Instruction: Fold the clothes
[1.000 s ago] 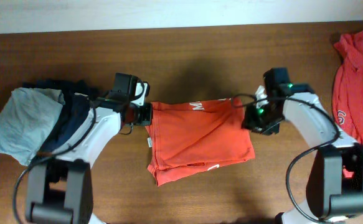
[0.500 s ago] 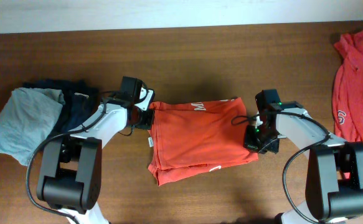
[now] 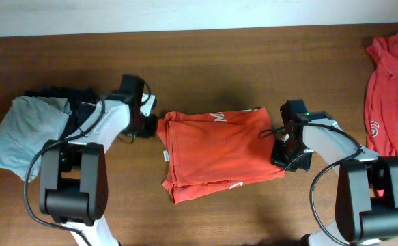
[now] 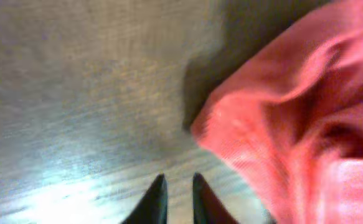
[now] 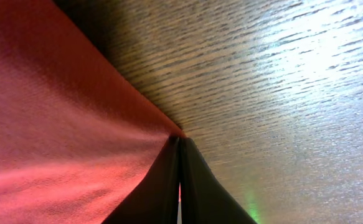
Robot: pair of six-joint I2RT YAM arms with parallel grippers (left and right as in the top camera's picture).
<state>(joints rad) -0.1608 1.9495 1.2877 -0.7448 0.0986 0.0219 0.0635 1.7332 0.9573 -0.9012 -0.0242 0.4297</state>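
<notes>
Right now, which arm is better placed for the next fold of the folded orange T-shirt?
Right. The right gripper is shut on the folded orange T-shirt; the left gripper hangs empty over the table beside it.

Evenly lit overhead view; blurry, glare-streaked wrist views

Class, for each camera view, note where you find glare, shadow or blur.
Overhead: sharp, evenly lit, the folded orange-red T-shirt crisp. Left wrist: soft and blurred, pale glare on the table, dark shadow beside the shirt. Right wrist: wood grain sharp, bright glare upper right, cloth softer.
</notes>
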